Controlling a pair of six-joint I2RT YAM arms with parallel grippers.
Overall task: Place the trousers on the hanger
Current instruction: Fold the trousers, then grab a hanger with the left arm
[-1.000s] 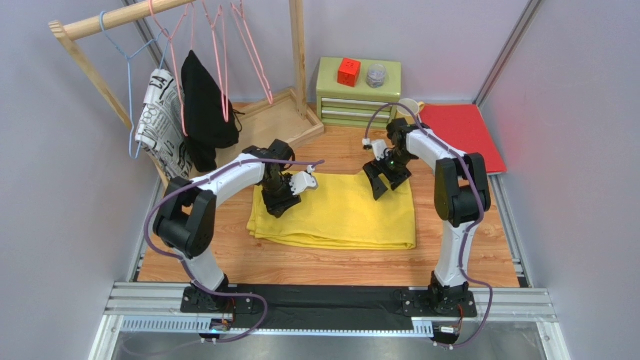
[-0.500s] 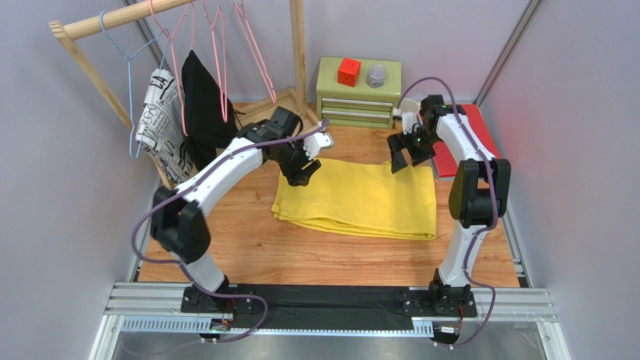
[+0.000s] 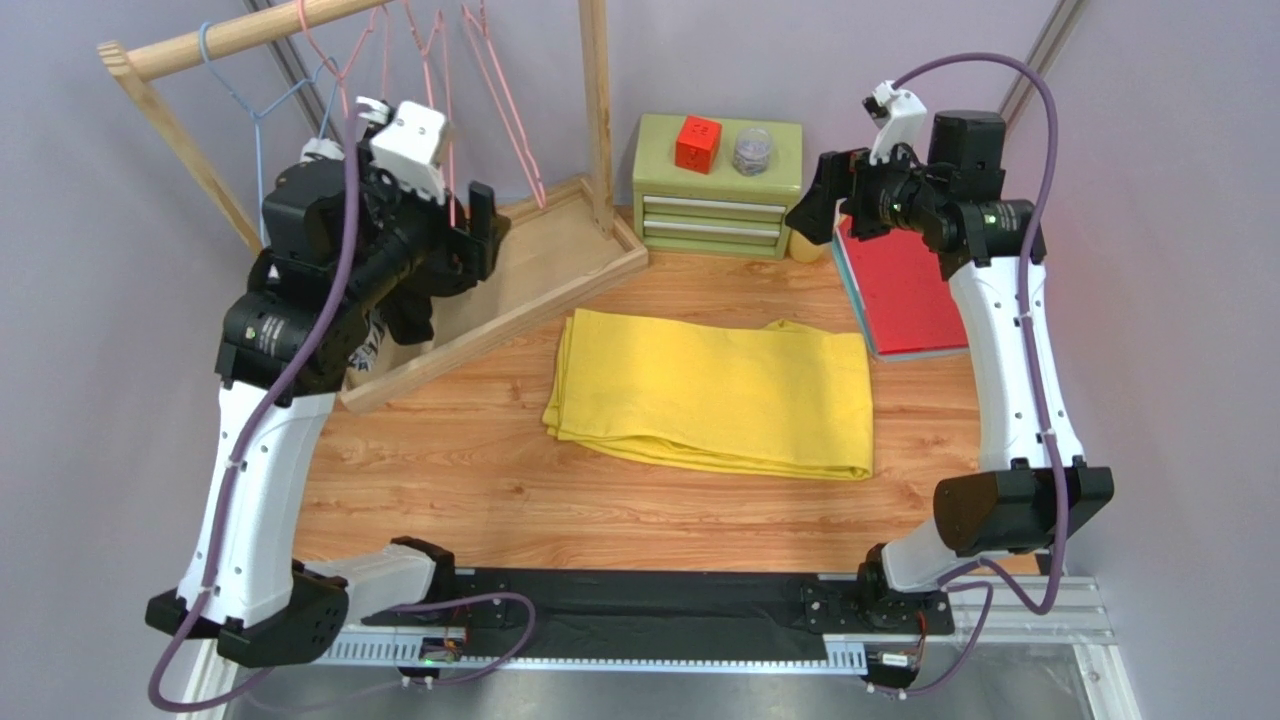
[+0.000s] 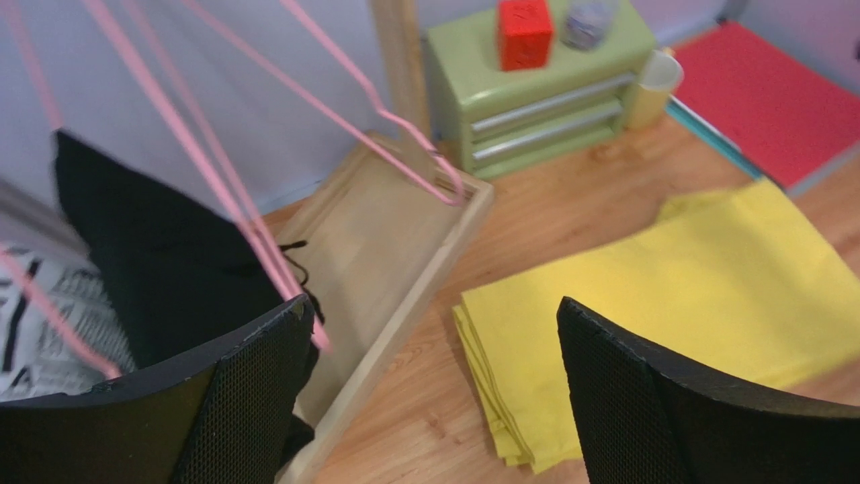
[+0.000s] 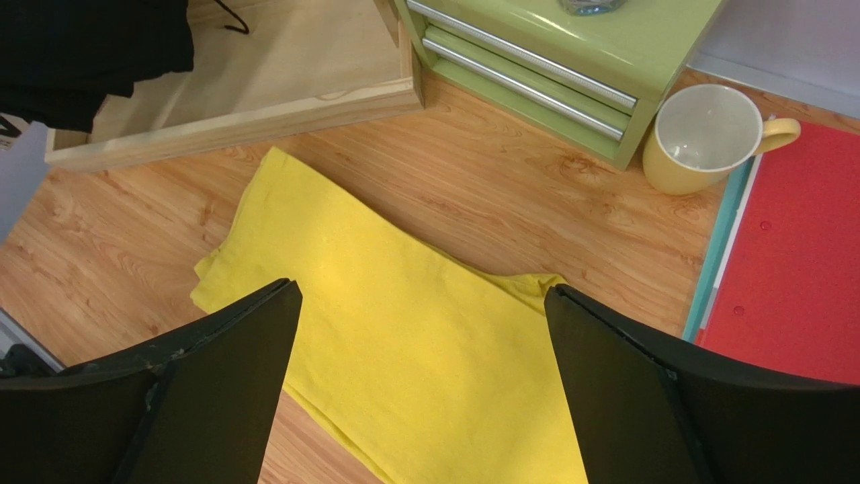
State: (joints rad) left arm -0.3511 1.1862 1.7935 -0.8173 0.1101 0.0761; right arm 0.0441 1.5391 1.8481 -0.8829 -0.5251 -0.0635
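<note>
The left hand (image 4: 432, 323) was raised beside the clothes rack, its two black fingers spread wide with nothing between them. Just beyond it hung a pink wire hanger (image 4: 444, 185), one of several alike, dangling from the wooden rail (image 3: 226, 38) with its lower corner over the rack's wooden base tray (image 3: 511, 278). A black garment (image 4: 151, 252) and a black-and-white patterned garment (image 4: 40, 323) hung to that hand's left.

The right hand (image 5: 422, 292) was lifted high over the far right of the bench (image 3: 496, 480), fingers just as wide apart and also empty. It looked down on the cloth, with a yellow mug (image 5: 702, 136) and a red folder (image 3: 902, 278) nearby.

The trousers (image 3: 706, 393) lay on the bench between the two arms, well apart from both hands and from the hangers.

Judged from this, the task had barely begun. The trousers were not on any hanger, and every pink hanger was on the rail. What seemed left was to take a hanger, drape the trousers over its bar and hang them up.

The trousers were bright yellow, plain soft cloth, folded into a flat, tidy rectangle several layers thick. The stacked edges showed along the left side, and a small corner poked out at the far edge. The top surface looked smooth, with only faint creases.
</note>
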